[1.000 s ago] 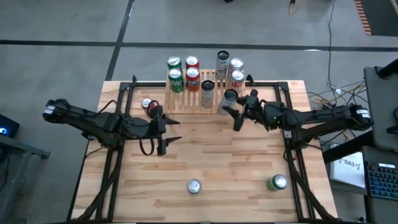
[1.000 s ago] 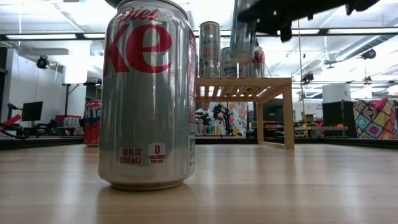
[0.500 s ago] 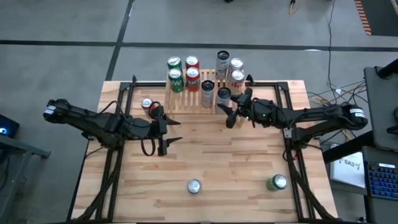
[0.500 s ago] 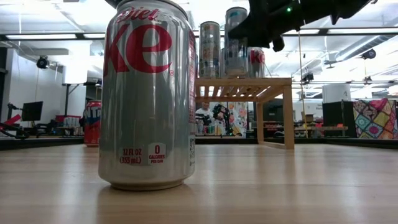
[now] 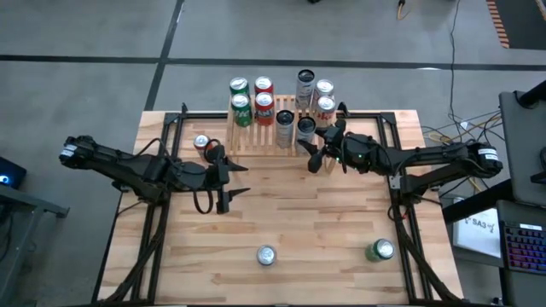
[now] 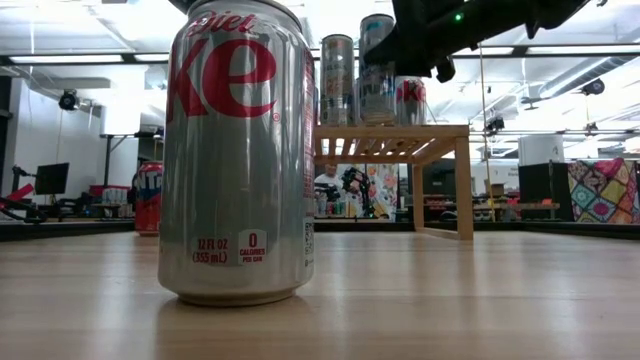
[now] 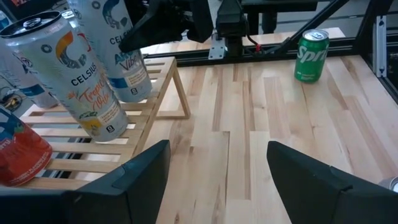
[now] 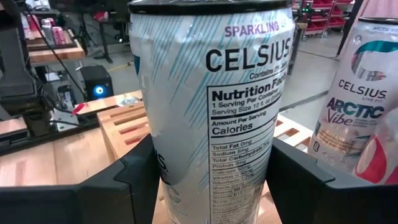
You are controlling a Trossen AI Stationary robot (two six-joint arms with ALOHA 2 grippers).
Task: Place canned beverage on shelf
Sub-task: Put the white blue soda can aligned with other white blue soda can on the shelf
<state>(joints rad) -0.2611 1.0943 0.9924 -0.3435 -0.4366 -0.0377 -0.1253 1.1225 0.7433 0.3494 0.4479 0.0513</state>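
The low light-wood slatted shelf (image 5: 277,124) stands at the far edge of the pale wooden bench (image 5: 281,213) and already carries a good load: two green cans (image 5: 241,102) and two red cans (image 5: 264,99) on its left part, several tall silver cans (image 5: 314,94) toward its right. The right gripper (image 5: 319,147) is at the shelf's front right corner with a tall white-and-silver Celsius can (image 8: 211,112) upright between its fingers (image 8: 134,186); in the right wrist view the fingers flank the can on both sides, close against it, and its base looks to be on or just over the slats, beside another Celsius can (image 8: 357,106). Whether the fingers are gripping it or have just begun to let go cannot be told for sure, though it reads as a hold on the can. So this can's placing seems nearly complete; what is left for it is the release and the arm drawing clear without nudging the neighbours. The left gripper (image 5: 229,182) hangs over the bench in front of the shelf's left end, its jaws spread and holding nothing. Work remains, judging by what lies off the shelf: a small red-and-silver can (image 5: 202,143) just beside the shelf's left end, a silver Diet Coke can (image 5: 267,255) near the front edge, and a green Sprite can (image 5: 381,250) at the front right.
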